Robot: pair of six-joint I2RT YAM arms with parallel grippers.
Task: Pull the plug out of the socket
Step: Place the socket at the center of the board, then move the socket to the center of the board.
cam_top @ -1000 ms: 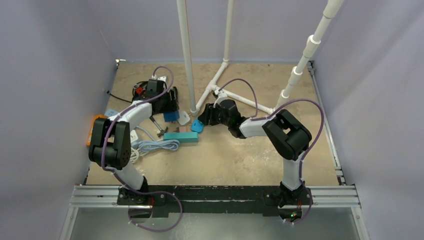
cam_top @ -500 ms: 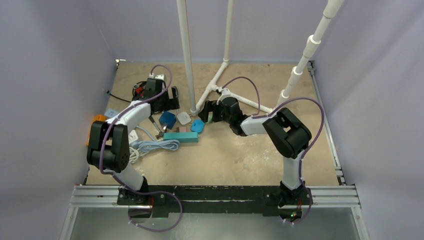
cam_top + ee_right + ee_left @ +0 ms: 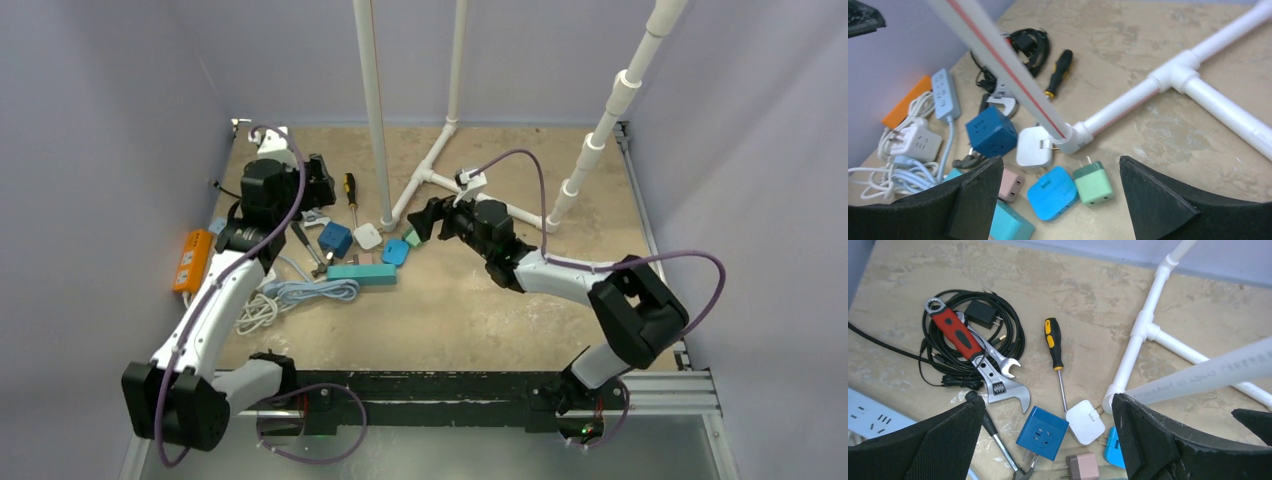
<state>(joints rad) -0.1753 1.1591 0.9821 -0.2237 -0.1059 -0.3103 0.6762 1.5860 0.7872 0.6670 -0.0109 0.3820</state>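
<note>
soft, even light fills the space. shadows on the tabletop (image 3: pixel 450 310) are faint. in the right wrist view the near white pipe (image 3: pixel 998 55) looks blurry.

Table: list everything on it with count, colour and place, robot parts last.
cube socket: one, dark blue, centre
white plug: one, white, at pipe foot
blue plug: one, light blue, nearer
green plug: one, green, right of it
pink plug: one, pink, left of it
screwdriver: one, yellow-black, far side
wrenches: two, one with red grip, on cable coil
pipe frame: one, white, far middle
left fingers: two, black, apart, empty
right fingers: two, black, apart, empty
</note>
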